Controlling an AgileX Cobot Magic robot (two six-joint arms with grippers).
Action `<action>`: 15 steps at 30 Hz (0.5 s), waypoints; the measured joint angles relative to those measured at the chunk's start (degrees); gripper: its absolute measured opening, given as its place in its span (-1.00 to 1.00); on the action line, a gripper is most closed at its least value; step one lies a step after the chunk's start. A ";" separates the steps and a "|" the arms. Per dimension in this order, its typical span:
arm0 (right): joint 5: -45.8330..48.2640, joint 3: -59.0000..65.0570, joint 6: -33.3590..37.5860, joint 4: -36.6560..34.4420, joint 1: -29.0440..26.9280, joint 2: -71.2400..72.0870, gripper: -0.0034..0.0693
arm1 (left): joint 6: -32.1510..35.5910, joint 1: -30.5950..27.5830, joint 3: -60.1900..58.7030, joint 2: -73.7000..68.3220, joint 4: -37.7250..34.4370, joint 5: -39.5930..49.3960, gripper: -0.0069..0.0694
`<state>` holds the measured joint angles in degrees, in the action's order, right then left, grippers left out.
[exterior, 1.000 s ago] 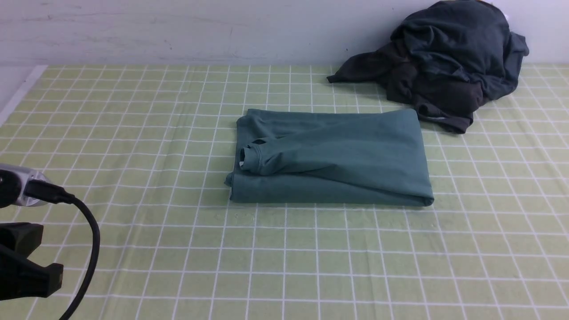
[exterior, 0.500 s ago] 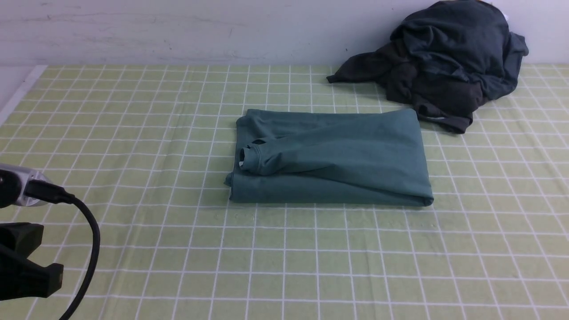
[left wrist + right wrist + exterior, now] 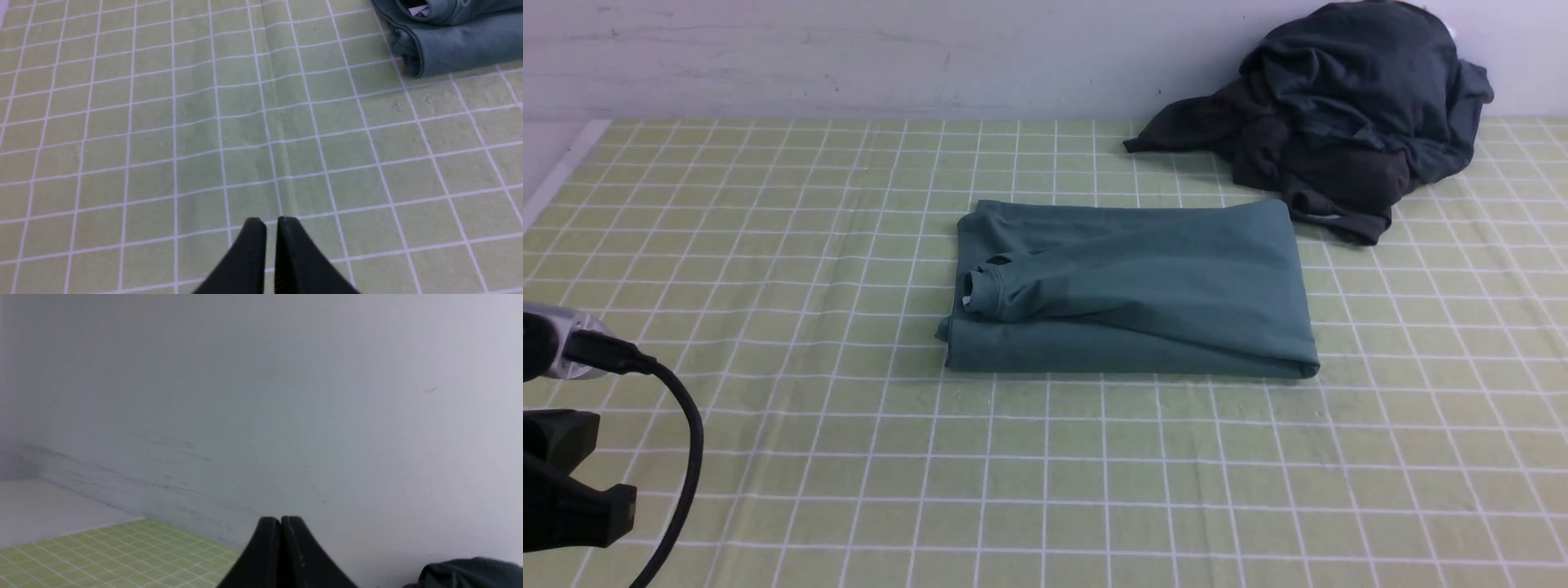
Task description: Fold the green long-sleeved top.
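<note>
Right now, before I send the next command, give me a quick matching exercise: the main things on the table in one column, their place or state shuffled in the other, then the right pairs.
Column one
1. green long-sleeved top
2. dark heap of clothing
3. left gripper
4. right gripper

Column two
A. piled at the far right, against the wall
B. jaws shut, aimed at the bare wall, holding nothing
C. folded into a flat rectangle mid-table, one cuff lying on top
D. jaws nearly together over the checked cloth, clear of the garment

Pairs: 1-C, 2-A, 3-D, 4-B
</note>
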<state>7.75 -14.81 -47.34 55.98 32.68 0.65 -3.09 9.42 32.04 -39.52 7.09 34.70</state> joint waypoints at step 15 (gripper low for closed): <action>-2.91 10.71 -8.62 10.83 -0.91 0.05 -0.94 | 0.00 0.00 0.00 0.05 0.00 0.24 -0.75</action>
<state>4.84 -4.10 -55.97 66.81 31.77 0.70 -3.09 9.42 32.04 -39.47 7.09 34.94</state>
